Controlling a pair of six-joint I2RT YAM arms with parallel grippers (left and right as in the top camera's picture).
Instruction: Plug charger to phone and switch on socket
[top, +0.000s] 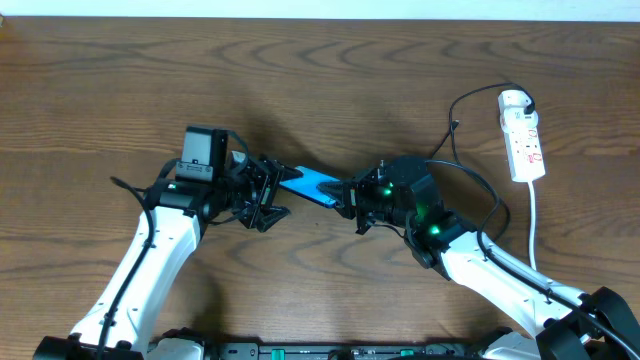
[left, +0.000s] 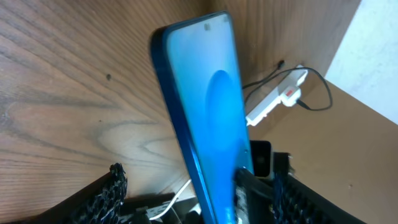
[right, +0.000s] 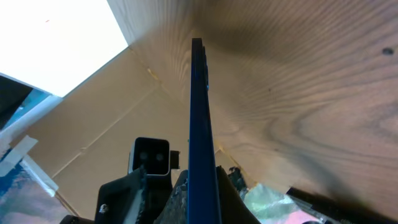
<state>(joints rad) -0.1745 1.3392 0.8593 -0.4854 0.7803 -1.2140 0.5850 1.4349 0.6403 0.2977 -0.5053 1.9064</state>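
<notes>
The phone (top: 312, 183), with a bright blue screen, is held off the table between my two grippers. My right gripper (top: 353, 196) is shut on one end of it; in the right wrist view the phone (right: 198, 106) stands edge-on between the fingers (right: 202, 183). My left gripper (top: 268, 194) is open around the other end. In the left wrist view the phone (left: 208, 106) lies against one finger while the other stays apart (left: 196, 180). The charger (top: 452, 140), a thin black cable, loops from the white socket (top: 522, 135) at the far right. Its tip lies loose on the table (left: 280, 65).
The socket also shows in the left wrist view (left: 278, 99), with its white cord (top: 532, 225) running toward the front edge. The brown wooden table (top: 100, 90) spans the view. The right arm's body (top: 500, 275) lies over the front right.
</notes>
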